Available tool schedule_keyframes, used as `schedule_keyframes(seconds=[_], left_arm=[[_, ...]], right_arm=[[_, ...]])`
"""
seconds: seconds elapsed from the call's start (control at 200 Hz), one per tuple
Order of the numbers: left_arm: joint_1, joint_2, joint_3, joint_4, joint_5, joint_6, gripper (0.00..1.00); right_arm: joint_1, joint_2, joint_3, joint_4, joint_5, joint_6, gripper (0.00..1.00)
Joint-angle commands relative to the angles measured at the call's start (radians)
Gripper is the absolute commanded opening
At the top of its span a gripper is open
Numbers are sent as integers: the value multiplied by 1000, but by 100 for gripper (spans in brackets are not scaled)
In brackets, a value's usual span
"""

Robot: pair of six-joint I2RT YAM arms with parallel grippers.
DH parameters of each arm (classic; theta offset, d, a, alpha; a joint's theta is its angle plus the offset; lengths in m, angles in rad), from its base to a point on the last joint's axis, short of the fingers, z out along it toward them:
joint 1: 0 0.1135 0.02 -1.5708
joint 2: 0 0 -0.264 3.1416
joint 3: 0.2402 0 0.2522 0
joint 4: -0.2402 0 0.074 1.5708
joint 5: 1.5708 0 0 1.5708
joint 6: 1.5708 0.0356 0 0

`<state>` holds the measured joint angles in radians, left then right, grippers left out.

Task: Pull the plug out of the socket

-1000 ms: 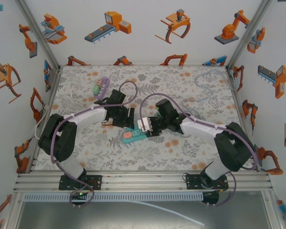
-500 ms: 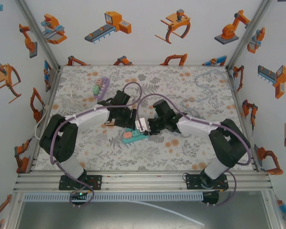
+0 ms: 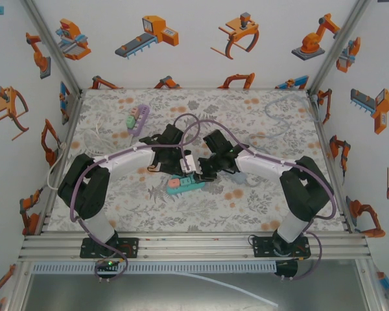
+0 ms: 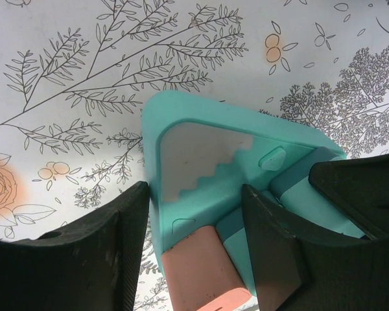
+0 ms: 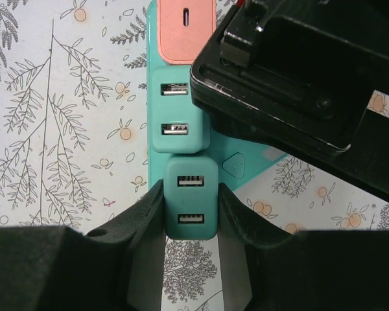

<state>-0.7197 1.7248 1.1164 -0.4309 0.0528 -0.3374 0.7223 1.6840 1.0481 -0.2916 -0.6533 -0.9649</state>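
Right claw [image 5: 191, 193]: clamped on the plug [image 5: 190, 202], one finger against each of its sides.
Plug: teal block between the right claw's fingers; its outer end sticks out towards the wrist, its other end sits against the strip [image 5: 236, 165].
Left claw [image 4: 194, 195]: fingers flank the strip's end without gripping it.
Claws together: the left claw's black body sits just beyond the right claw's fingertips, up and to their right, covering part of the strip.
Right arm [image 3: 272, 170]: elbow swung out to its own side, forearm low and running inward to mid-table.
Left arm [image 3: 117, 159]: mirrored, elbow out, forearm low, wrist meeting the right wrist over the strip.
Ahead of the right claw: a second teal USB block [image 5: 175, 110], then a salmon button [image 5: 185, 23].
Further off: a purple strip [image 3: 138, 119] well beyond the left claw and to its left; a grey cable [image 3: 282, 107] well beyond the right claw.
Under all: floral table [image 3: 259, 201].
Counts: two arms, two strips, one plug, four USB ports, two of them on the plug, two salmon buttons.
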Motion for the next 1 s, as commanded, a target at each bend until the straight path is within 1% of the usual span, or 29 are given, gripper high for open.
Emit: schedule_keyframes(seconds=[0.0,0.055,0.24,0.3,0.381,0.411,0.516,0.641,0.801,0.836,0.936,0.991], left_arm=[[-2,108,-94,-97,-171,8,54],[-2,107,-99,-91,-170,4,53],[3,118,-96,-84,-179,-2,52],[4,127,-95,-84,-180,-6,51],[7,129,-95,-80,-158,-16,51],[7,125,-100,-70,-152,-23,51],[8,117,-119,-45,-142,-32,51],[8,131,-117,-58,-157,-33,51],[10,126,-122,-43,-144,-40,51],[10,119,-124,-36,-143,-41,50],[13,117,-122,-36,-152,-40,51],[16,119,-124,-39,-156,-41,50]], right_arm=[[12,1,46,-36,-57,26,21],[12,-8,36,-30,-49,4,20],[14,-93,-49,98,-32,-1,18],[10,-113,-63,131,-52,27,18],[-15,-117,-87,193,-117,101,18],[-18,-113,-93,200,-116,103,17],[-11,-105,-101,158,-77,50,15],[2,-132,-113,166,-45,27,14],[11,-124,-65,104,26,18,13],[10,-118,-58,99,18,24,13],[9,-110,-44,113,-58,65,13],[20,-99,-30,100,-28,54,11]])
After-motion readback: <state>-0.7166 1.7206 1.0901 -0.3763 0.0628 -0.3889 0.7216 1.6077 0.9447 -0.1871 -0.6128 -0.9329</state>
